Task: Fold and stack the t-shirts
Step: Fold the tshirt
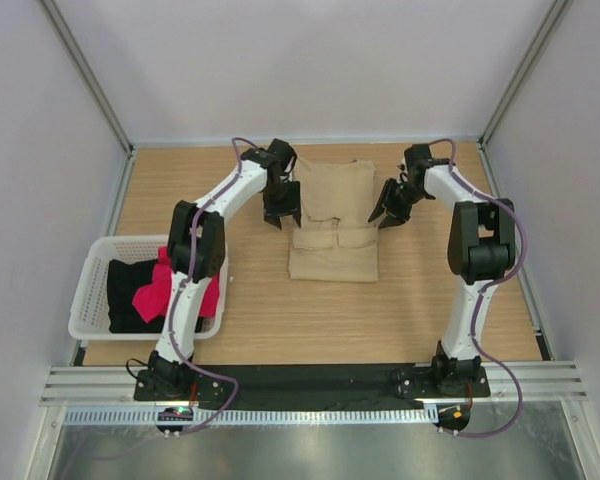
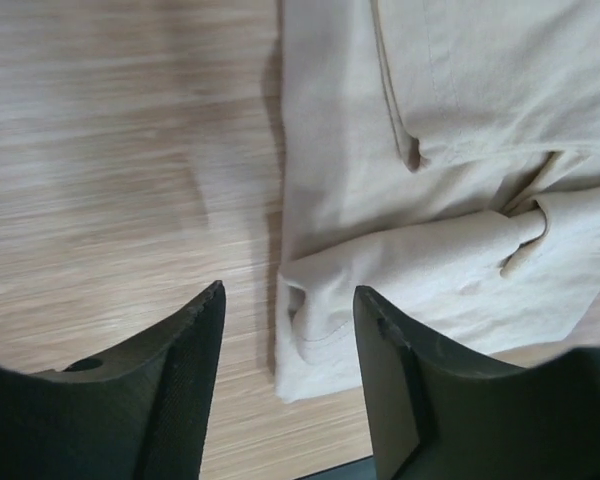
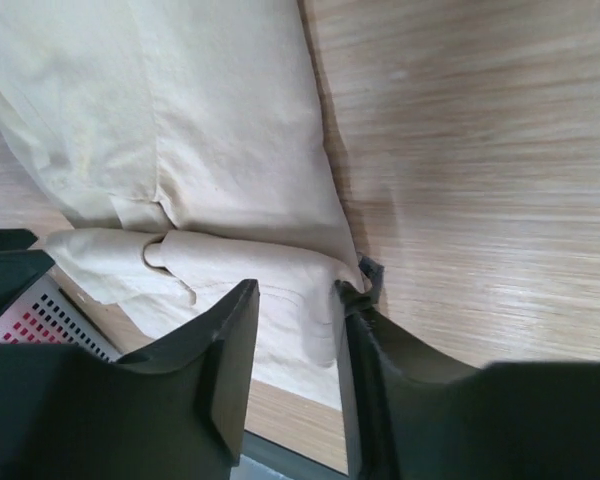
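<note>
The tan t-shirt (image 1: 332, 200) lies flat on the table (image 1: 250, 300), to the right of the white basket (image 1: 83, 296) and a little farther back, well apart from it. It is partly folded: both sides are turned in, giving a narrow lengthwise block, and its near end is somewhat wider, with two sleeves laid across it that meet near the middle. The cloth is plain and mostly smooth, with stitched hems showing at the edges. The red-pink t-shirt (image 1: 165, 285) sits crumpled inside the basket, spilling toward its right wall. The black t-shirt (image 1: 128, 292) is bunched in the basket too, partly beneath the red-pink one.
</note>
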Action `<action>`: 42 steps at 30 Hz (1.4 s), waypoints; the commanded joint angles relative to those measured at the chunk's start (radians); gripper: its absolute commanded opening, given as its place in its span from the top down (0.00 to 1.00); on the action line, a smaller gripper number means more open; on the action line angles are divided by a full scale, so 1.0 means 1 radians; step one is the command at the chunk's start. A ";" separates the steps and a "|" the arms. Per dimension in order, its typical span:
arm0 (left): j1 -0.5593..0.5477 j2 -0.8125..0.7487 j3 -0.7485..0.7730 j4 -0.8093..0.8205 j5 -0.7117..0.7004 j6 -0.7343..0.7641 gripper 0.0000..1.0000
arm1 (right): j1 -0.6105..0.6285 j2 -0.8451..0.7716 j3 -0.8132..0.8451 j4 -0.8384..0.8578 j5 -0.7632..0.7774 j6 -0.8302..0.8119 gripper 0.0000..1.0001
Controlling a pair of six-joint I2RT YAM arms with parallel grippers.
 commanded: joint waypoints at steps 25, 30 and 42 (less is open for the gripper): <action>-0.032 -0.439 -0.604 0.371 0.276 -0.137 0.58 | 0.453 -0.074 -0.044 -0.002 0.548 0.132 0.54; -0.033 -0.321 -0.548 0.413 0.302 -0.191 0.63 | 0.455 -0.058 -0.038 0.018 0.565 0.097 0.56; -0.035 -0.231 -0.579 0.393 0.308 -0.214 0.69 | 0.487 -0.025 0.020 -0.030 0.549 0.104 0.58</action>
